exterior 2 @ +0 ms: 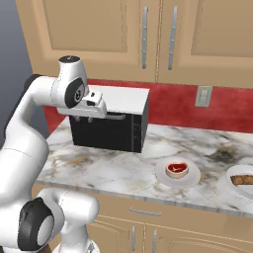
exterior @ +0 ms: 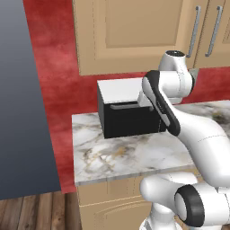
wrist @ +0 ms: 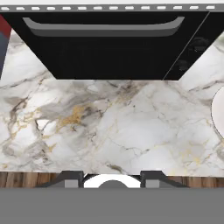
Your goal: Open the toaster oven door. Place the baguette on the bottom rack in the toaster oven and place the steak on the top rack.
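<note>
A black box-shaped toaster oven [exterior: 128, 112] with a flat white top is sitting at the back of a white, grey-veined marble counter [exterior: 134, 155], against a red wall, under tan wooden cabinets [exterior 2: 123, 29] with long metal handles. Its flat black door [wrist: 109, 48] with the thin grey bar handle [wrist: 105, 28] is standing closed, upright against the oven's front; the wire racks inside cannot be seen.

The white arm's two-finger gripper [exterior 2: 96, 118] is hanging just in front of the oven's upper front edge, close to the bar handle, seen in the right base view at about 10 o'clock in the picture. In the hand view its two dark fingertips [wrist: 72, 178] are standing well apart, wide, with the robot's white round base between them and nothing held; the door is filling the 12 o'clock part of that view.

In the right base view, a small flat reddish-pink steak [exterior 2: 177, 169] with a pale rim is lying on a round white plate [exterior 2: 163, 177] at about 4 o'clock from the oven, apart from it on the counter. Further toward 3 o'clock, at the picture's edge, a golden-brown oblong baguette [exterior 2: 243, 180] is resting on a second white plate [exterior 2: 233, 183], partly cut off by the frame. A grey wall outlet [exterior 2: 203, 96] is showing on the red wall above them.
</note>
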